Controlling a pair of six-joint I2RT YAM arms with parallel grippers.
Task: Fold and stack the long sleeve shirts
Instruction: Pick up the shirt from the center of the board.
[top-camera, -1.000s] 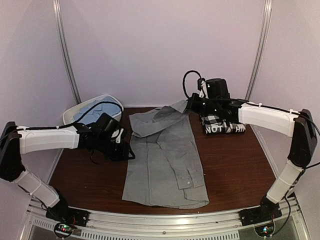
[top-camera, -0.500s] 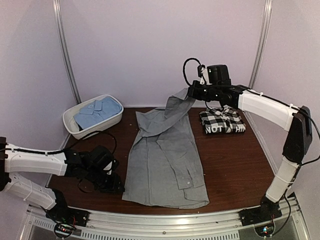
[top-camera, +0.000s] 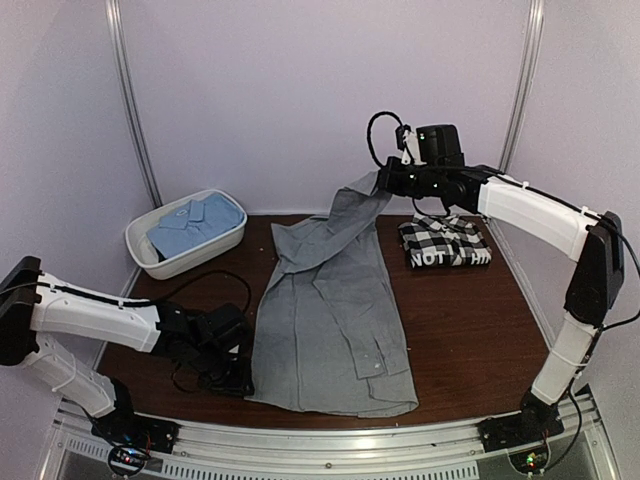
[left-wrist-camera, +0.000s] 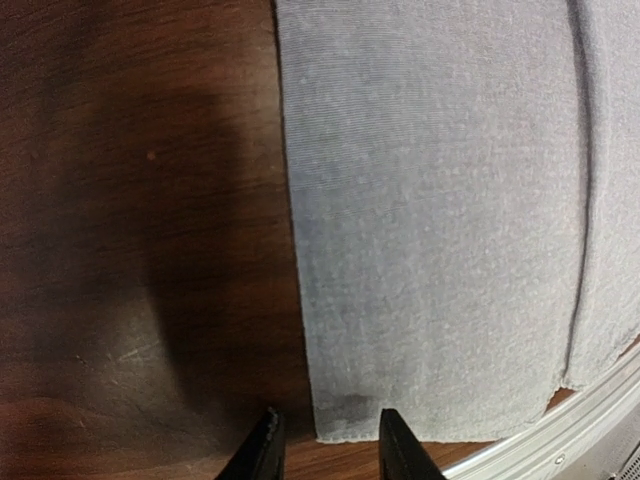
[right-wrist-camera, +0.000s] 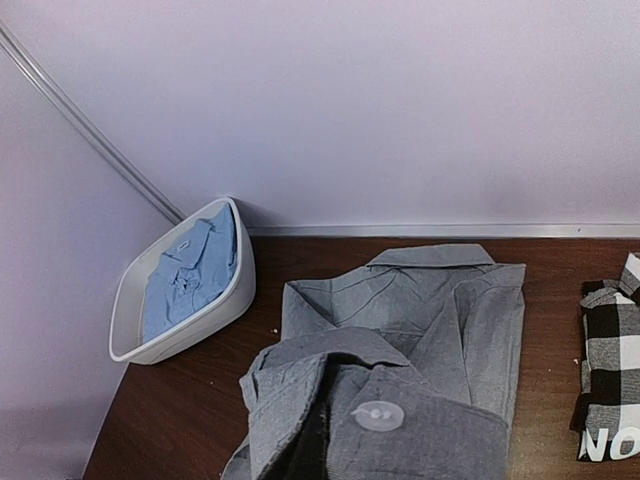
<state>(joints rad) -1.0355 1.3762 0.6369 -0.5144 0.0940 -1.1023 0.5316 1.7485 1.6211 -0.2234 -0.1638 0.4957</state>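
Note:
The grey shirt (top-camera: 330, 310) lies lengthwise on the table, its near hem at the front edge. My right gripper (top-camera: 385, 185) is shut on the shirt's sleeve cuff (right-wrist-camera: 400, 425) and holds it lifted above the far collar end; its fingers are hidden by the cloth. My left gripper (top-camera: 238, 378) is open and low at the shirt's near left corner (left-wrist-camera: 330, 420), one finger on each side of that corner. The black-and-white checked shirt (top-camera: 445, 243) lies folded at the far right. The light blue shirt (top-camera: 195, 223) lies in the white tub (top-camera: 150, 252).
The white tub stands at the far left by the wall; it also shows in the right wrist view (right-wrist-camera: 165, 340). A metal rail (top-camera: 330, 432) runs along the table's front edge, close to my left gripper. Wall panels enclose the back and sides.
My left arm has swung from the shirt's left middle down to its near left corner. My right gripper has lifted the sleeve cuff higher.

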